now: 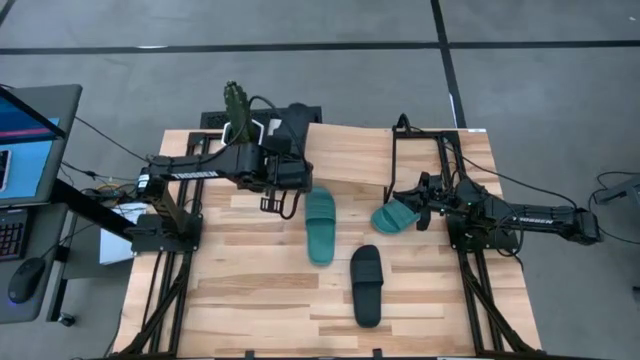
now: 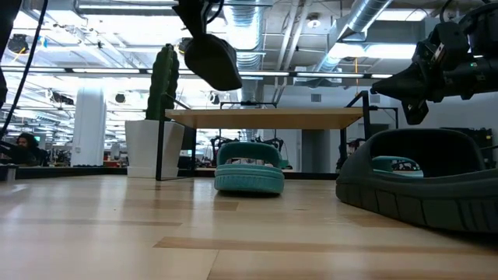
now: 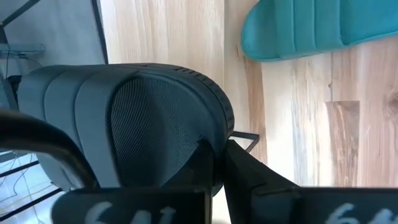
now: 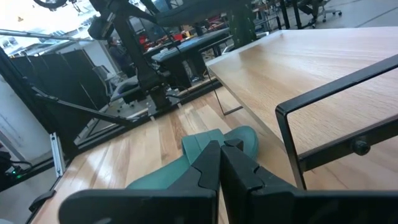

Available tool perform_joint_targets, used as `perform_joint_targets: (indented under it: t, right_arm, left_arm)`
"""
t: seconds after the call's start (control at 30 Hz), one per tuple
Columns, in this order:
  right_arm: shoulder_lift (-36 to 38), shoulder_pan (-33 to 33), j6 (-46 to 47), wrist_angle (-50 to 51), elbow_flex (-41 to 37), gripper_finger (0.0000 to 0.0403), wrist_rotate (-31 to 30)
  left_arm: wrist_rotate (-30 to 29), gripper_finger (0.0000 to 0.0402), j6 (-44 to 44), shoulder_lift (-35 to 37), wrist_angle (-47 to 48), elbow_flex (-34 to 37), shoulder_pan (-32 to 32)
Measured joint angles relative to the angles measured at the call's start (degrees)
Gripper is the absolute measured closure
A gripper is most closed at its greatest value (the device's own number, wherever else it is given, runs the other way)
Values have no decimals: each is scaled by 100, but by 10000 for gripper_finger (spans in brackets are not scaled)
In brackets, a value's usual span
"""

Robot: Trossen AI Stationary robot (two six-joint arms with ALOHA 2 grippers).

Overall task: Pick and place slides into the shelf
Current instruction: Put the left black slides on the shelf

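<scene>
The left arm carries a slide beside the shelf [image 1: 350, 152].
On the left we see the left gripper [image 3: 217, 163] raised above the table, clamped on a black slide [image 3: 143, 118]; a teal slide [image 1: 320, 226] and another black slide [image 1: 366, 285] lie on the tabletop [image 1: 250, 300]; rightward, the right gripper [image 4: 219, 160] is empty above a second teal slide [image 4: 205, 155] near the shelf's frame.

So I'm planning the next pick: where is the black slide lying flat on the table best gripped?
Probably on one side edge of the black slide, beside its wide strap, coming straight down from above: it lies sole-down with clear table around it.
</scene>
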State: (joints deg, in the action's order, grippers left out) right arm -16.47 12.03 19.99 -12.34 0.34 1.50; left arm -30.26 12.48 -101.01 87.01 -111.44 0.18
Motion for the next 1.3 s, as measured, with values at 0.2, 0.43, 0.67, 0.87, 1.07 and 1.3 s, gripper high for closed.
perform_joint_targets:
  t: [0.2, 0.43, 0.67, 0.87, 1.07, 1.3]
  right_arm:
    - [0, 1, 2, 0, 0, 403, 0]
    - [0, 2, 2, 0, 0, 403, 0]
    - [-2, 2, 2, -2, 0, 403, 0]
    - [0, 2, 2, -1, 0, 403, 0]
    - [0, 2, 2, 7, 0, 403, 0]
    - [-1, 2, 2, 10, 0, 403, 0]
  left_arm:
    - [153, 401, 57, 2, -82, 0, 123]
    - [146, 401, 115, 11, -137, 199, 213]
    - [146, 401, 229, 13, -391, 750, 375]
    - [148, 401, 310, 31, -691, 1187, 573]
    - [311, 401, 358, 31, -873, 1508, 751]
    - [401, 401, 388, 31, -1034, 1770, 855]
